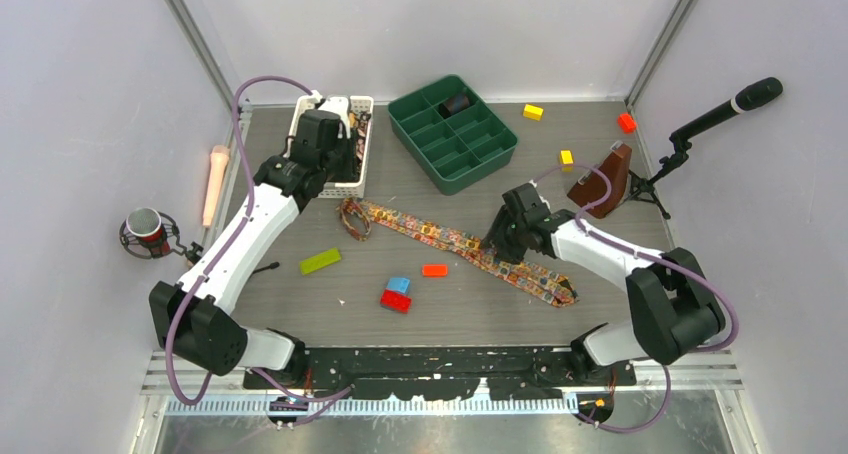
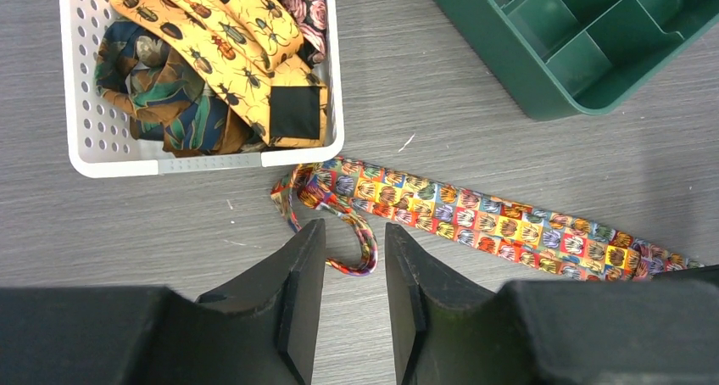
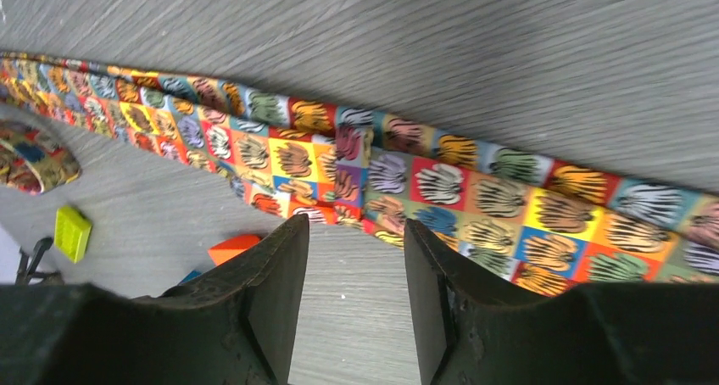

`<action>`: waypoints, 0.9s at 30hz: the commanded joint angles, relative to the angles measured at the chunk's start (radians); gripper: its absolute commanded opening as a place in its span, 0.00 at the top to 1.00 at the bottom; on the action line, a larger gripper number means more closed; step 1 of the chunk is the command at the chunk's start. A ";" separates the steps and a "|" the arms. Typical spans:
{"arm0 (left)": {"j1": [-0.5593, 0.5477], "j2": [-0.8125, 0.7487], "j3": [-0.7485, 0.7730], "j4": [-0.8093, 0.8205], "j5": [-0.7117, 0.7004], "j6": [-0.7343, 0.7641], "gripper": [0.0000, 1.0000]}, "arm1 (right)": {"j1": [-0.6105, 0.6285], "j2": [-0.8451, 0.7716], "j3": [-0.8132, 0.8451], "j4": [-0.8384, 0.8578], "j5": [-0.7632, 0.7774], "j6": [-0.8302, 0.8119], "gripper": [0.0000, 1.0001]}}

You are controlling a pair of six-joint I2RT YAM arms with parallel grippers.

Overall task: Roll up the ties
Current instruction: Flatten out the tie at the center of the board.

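Left wrist view: curl could fall open

One tie (image 1: pixel 440 237) lies on the surface (image 1: pixel 300 304) from 9 o'clock towards 4 o'clock. Its narrow end is loosely curled at 6 o'clock of the white basket (image 2: pixel 76 147), which holds more ties (image 2: pixel 229 46). Left tool (image 2: pixel 354 228) hangs spread short of that curl, pinching nothing. Right tool (image 3: pixel 356 224) stands spread above the wide part, seemingly clear of the cloth. Unheld, the curl may slacken, and a pinch catching only one layer would drag the tie askew.
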 commanded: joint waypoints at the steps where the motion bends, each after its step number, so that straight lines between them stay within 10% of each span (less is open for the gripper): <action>1: 0.002 -0.037 -0.009 0.037 -0.013 0.003 0.65 | 0.018 0.014 0.001 0.123 -0.120 0.021 0.48; 14: 0.002 -0.036 -0.006 0.041 0.000 0.000 0.65 | 0.020 0.131 0.031 0.072 -0.072 -0.006 0.53; 21: 0.002 -0.042 -0.013 0.041 -0.004 -0.002 0.65 | 0.020 0.113 0.041 -0.009 0.081 -0.039 0.91; 27: 0.002 -0.034 -0.018 0.043 -0.007 -0.004 0.65 | 0.021 0.018 0.062 -0.232 0.260 -0.061 1.00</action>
